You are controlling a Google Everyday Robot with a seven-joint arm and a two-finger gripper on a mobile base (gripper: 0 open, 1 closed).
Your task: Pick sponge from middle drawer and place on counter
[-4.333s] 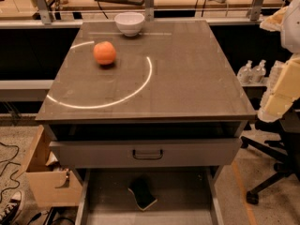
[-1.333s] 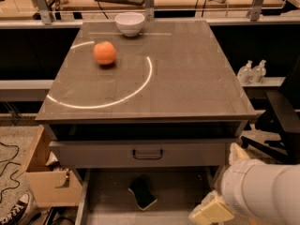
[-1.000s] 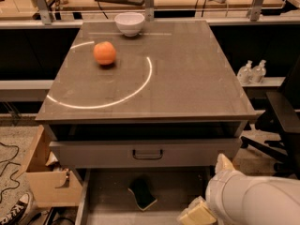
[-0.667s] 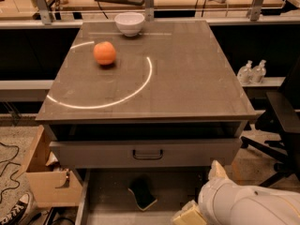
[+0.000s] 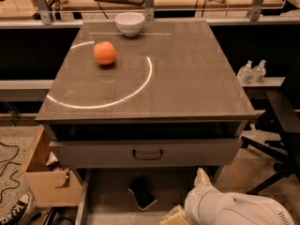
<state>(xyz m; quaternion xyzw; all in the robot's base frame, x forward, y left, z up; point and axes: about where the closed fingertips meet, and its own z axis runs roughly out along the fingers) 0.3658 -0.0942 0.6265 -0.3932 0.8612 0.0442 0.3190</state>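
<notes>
- Grey-brown counter (image 5: 187, 78): large flat rectangular top, marked with a thin white arc (image 5: 140, 83) that curves across its left half.
- Orange round fruit (image 5: 104, 53): sits on the counter toward the far left, inside the curve of the arc.
- White bowl (image 5: 130, 23): upright at the far edge of the counter, just behind the fruit and apart from it.
- Grey drawer front (image 5: 197, 153): directly beneath the counter top, with a dark handle (image 5: 147, 153) at its centre; a dark gap shows above it.
- Middle drawer (image 5: 105, 196): pulled out below the drawer front, with a plain grey floor and a light metal side wall on the left.
- Sponge (image 5: 142, 192): lies flat on the middle drawer's floor, dark face upward, turned at an angle, roughly under the handle; nothing touches it.
- Hand (image 5: 172, 217): only a tan part shows at the bottom edge of the view, over the front of the open drawer, just right of the sponge and apart from it; it is open.
- White arm shell (image 5: 234, 210): rounded casing filling the lower right corner, behind the hand.
- Cardboard box (image 5: 47, 184): open, on the floor left of the cabinet.
- Two clear bottles (image 5: 252, 71): on a low ledge right of the counter.
- Black chair (image 5: 281, 121): at the right edge.
</notes>
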